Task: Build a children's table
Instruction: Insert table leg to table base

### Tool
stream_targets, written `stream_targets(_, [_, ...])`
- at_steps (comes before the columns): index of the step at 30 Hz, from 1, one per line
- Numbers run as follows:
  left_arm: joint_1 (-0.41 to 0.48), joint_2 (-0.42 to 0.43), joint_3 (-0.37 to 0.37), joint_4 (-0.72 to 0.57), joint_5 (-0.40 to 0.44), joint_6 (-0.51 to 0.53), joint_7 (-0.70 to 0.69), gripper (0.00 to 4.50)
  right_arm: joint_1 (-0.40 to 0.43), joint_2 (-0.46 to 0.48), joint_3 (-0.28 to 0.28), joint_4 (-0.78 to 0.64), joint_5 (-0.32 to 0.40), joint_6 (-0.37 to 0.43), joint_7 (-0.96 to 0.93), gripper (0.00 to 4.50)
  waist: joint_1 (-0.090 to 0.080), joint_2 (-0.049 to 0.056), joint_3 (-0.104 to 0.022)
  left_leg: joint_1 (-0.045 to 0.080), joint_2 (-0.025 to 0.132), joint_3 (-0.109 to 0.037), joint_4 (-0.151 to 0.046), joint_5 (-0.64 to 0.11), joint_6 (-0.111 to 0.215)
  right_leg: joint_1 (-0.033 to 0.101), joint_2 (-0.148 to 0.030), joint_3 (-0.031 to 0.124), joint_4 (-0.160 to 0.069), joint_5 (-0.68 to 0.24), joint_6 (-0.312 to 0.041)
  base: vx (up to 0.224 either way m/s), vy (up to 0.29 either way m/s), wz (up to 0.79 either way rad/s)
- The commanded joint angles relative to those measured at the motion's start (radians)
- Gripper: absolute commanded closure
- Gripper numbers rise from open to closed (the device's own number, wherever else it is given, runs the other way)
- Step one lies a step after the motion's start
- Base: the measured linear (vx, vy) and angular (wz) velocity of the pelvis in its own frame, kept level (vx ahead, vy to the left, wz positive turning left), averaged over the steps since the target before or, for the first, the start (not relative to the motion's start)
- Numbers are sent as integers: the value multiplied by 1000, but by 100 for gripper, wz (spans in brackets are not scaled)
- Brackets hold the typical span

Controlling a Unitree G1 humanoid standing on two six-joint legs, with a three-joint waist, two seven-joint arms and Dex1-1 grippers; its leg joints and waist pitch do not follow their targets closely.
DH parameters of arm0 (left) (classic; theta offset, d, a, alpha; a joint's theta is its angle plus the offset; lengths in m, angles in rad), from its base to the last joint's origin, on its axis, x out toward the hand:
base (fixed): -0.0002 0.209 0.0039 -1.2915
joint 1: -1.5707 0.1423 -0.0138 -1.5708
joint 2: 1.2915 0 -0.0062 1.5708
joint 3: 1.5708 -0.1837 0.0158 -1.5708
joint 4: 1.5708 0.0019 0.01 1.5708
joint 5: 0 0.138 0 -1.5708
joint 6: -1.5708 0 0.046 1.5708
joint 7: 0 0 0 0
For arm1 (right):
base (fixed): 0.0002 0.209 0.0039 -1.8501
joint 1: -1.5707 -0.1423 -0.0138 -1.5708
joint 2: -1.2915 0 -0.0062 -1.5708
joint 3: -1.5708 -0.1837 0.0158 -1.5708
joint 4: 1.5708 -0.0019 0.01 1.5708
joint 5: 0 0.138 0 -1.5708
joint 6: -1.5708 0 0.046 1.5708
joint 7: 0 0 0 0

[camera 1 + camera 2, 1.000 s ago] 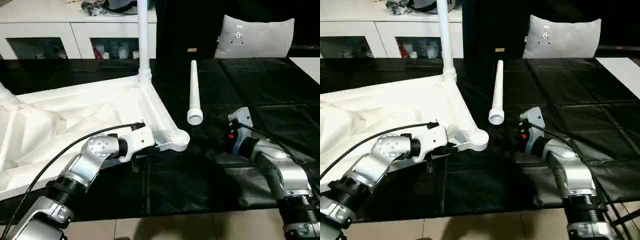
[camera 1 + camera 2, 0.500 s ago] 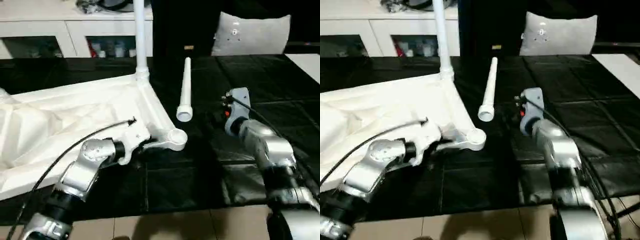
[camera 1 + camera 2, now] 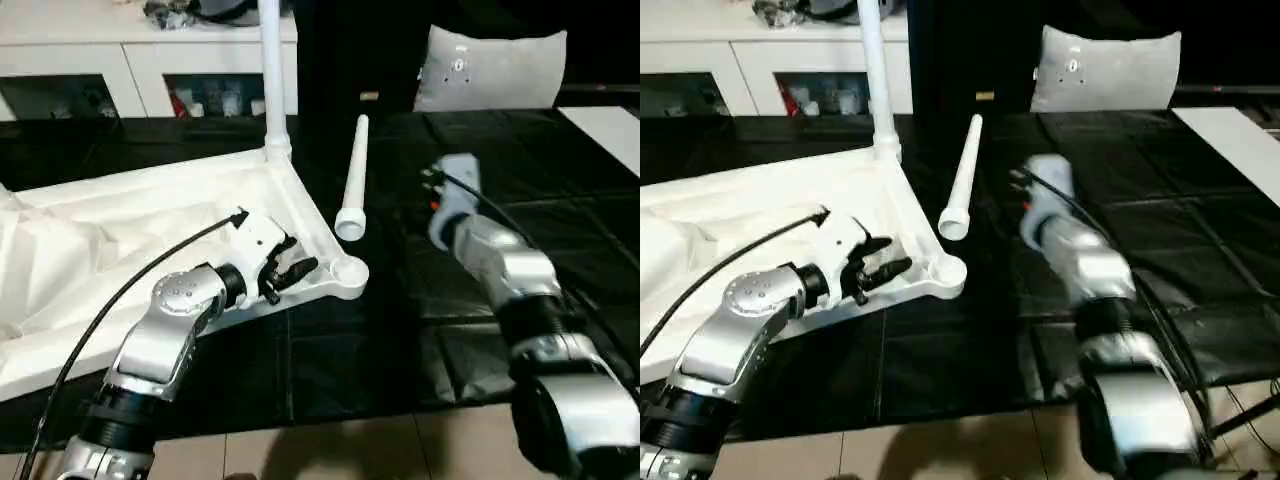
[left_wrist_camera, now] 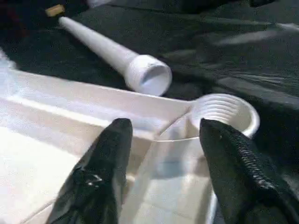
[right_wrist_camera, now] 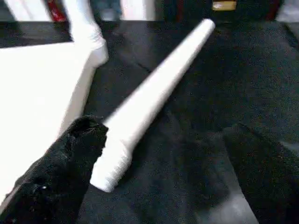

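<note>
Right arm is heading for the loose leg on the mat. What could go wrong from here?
The loose leg is round and lies free on the black mat; a nudge from the open right gripper could roll it away. The left gripper, open, straddles the tabletop rim by the empty corner socket and might crowd the insertion.

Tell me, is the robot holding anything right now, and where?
No, nothing is held. The left tool is open over the tabletop's corner socket without gripping it. The right tool is open near the loose leg, not closed on it.
</note>
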Motion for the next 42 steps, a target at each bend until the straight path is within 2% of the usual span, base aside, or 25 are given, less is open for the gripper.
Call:
stream_targets(1, [-7, -17, 50, -29, 5, 3, 68, 171, -22, 12, -15, 30, 6, -35, 16, 0, 3, -12, -75, -4, 59, -15, -58, -62, 65, 65, -80, 71, -57, -179, -179, 0, 0, 0])
stream_targets(4, [-4, -50, 114, -29, 11, 12, 170, 142, -12, 37, -6, 47, 2, -73, 30, 0, 3, -9, -73, -4, 60, -16, -58, -65, 68, 65, -79, 71, -57, -162, -184, 0, 0, 0])
stream_targets(8, [17, -49, 106, -52, 7, 10, 176, 108, -22, 53, 2, 104, -10, -119, 30, 0, 6, -6, -74, 1, 61, -16, -59, -82, 62, 63, -80, 72, -58, -166, -191, 0, 0, 0])
stream_targets(9, [22, -58, 105, -69, 10, -7, 191, 108, -11, 55, -3, 81, -1, -115, 32, 0, 6, -16, -73, -1, 60, -16, -59, -85, 62, 64, -81, 72, -58, -174, -191, 0, 0, 0])
stream_targets(11, [34, -79, 109, -102, 17, -16, 229, 92, 16, 54, -8, 34, 11, -101, 38, 0, 7, -16, -72, -2, 63, -17, -60, -88, 59, 65, -82, 73, -58, -185, -185, 0, 0, 0])
stream_targets(13, [47, -108, 133, -120, 15, -25, 276, 87, 89, 48, 2, -88, 17, -77, 53, 0, 10, -16, -70, -1, 66, -17, -60, -85, 56, 64, -81, 74, -59, -173, -168, 0, 0, 0])
stream_targets(16, [92, -160, 170, -158, -7, -34, 341, 53, 311, 35, 20, -426, 45, -6, 57, 0, 17, -20, -67, -1, 64, -18, -61, -93, 52, 66, -78, 76, -67, -190, -123, 0, 0, 0])
stream_targets(17, [103, -170, 175, -165, -8, -35, 357, 50, 367, 34, 22, -503, 55, 5, 58, 0, 21, -9, -67, 0, 66, -21, -64, -97, 49, 67, -77, 76, -69, -188, -106, 0, 0, 0])
stream_targets(18, [116, -177, 175, -173, -6, -35, 369, 42, 424, 33, 23, -578, 62, 16, 53, 0, 21, -13, -67, 0, 64, -21, -64, -102, 49, 66, -73, 76, -71, -189, -90, 0, 0, 0])
stream_targets(19, [126, -181, 173, -179, -4, -33, 375, 28, 463, 33, 22, -629, 70, 26, 46, 0, 22, -15, -69, 0, 63, -21, -64, -107, 50, 66, -74, 75, -72, -194, -88, 0, 0, 0])
stream_targets(20, [139, -184, 166, -191, -1, -33, 379, 16, 501, 41, 13, -680, 82, 35, 32, 0, 23, 1, -69, 1, 62, -23, -67, -126, 46, 64, -74, 73, -76, -224, -87, 0, 0, 0])
stream_targets(21, [153, -188, 159, -203, 0, -31, 382, 11, 538, 48, 3, -728, 86, 40, 11, 0, 16, -12, -65, -3, 61, -23, -71, -158, 41, 65, -71, 71, -84, -268, -75, 0, 0, 0])
stream_targets(22, [170, -194, 157, -215, 2, -22, 390, 11, 587, 57, -3, -783, 87, 19, -2, 0, 19, 13, -62, 0, 60, -26, -73, -179, 32, 62, -72, 71, -88, -296, -70, 0, 0, 0])
stream_targets(24, [193, -202, 156, -228, 2, -14, 399, 3, 659, 70, -13, -866, 73, 31, -39, 0, 10, 5, -55, 6, 58, -24, -76, -250, 22, 55, -70, 68, -111, -397, -32, 0, 0, 0])
stream_targets(26, [205, -205, 165, -237, 9, -17, 416, 3, 711, 86, -22, -923, 76, 60, -64, 0, 3, 8, -51, 7, 52, -27, -77, -293, 20, 53, -67, 62, -124, -493, 0, 0, 0, 0])
stream_targets(27, [211, -210, 174, -244, 6, -18, 424, 3, 740, 93, -23, -960, 84, 60, -69, 0, -1, 12, -51, 10, 50, -28, -75, -307, 17, 49, -69, 61, -131, -520, 16, 0, 0, 0])
stream_targets(30, [225, -216, 195, -263, -6, -15, 438, 3, 800, 106, -26, -1043, 84, 107, -111, 0, -8, 8, -53, 4, 48, -33, -76, -308, 22, 51, -65, 56, -134, -532, 46, 0, 0, 0])
stream_targets(31, [228, -215, 196, -265, -9, -13, 439, 3, 808, 110, -30, -1053, 84, 113, -123, 0, -9, 10, -54, 8, 48, -34, -77, -325, 18, 52, -64, 54, -131, -544, 50, 0, 0, 0])
stream_targets(34, [244, -211, 191, -282, -9, -4, 440, 3, 821, 107, -33, -1075, 111, 143, -118, 0, -21, 8, -49, 38, 51, -38, -85, -473, 11, 51, -59, 43, -142, -637, 66, 0, 0, 0])
stream_targets(37, [252, -211, 185, -297, -6, 2, 444, 3, 815, 96, -16, -1081, 114, 138, -99, 0, -43, 20, -28, 93, 55, -41, -85, -640, 20, 47, -41, 7, -174, -738, 67, 0, 0, 0])
stream_targets(38, [257, -211, 185, -302, -5, 2, 448, 3, 811, 94, -8, -1080, 110, 127, -90, 0, -64, 20, -22, 113, 67, -49, -85, -718, 17, 53, -27, -27, -176, -709, 76, 0, 0, 0])
stream_targets(39, [258, -212, 186, -304, -6, 2, 449, 3, 813, 95, -6, -1084, 103, 128, -97, 0, -67, 37, -10, 80, 116, -65, -149, -836, 4, 96, -20, -14, -90, -571, 56, 0, 0, 0])
stream_targets(40, [260, -212, 187, -305, -7, 3, 450, 3, 812, 96, -5, -1086, 102, 133, -102, 0, -67, 34, -22, 75, 141, -79, -172, -857, 3, 119, -30, 17, -12, -445, 40, 0, 0, 0])
stream_targets(41, [261, -212, 188, -305, -7, 3, 450, 3, 813, 97, -4, -1088, 101, 137, -105, 0, -62, 23, -12, 89, 143, -68, -185, -901, 2, 100, -38, 47, 8, -392, 12, 89, -50, 1])
stream_targets(42, [262, -212, 188, -306, -7, 3, 450, 3, 813, 97, -4, -1088, 101, 138, -106, 0, -65, -7, -13, 121, 49, -21, -95, -764, 3, 51, -61, 62, -118, -623, -15, 89, -50, 1])
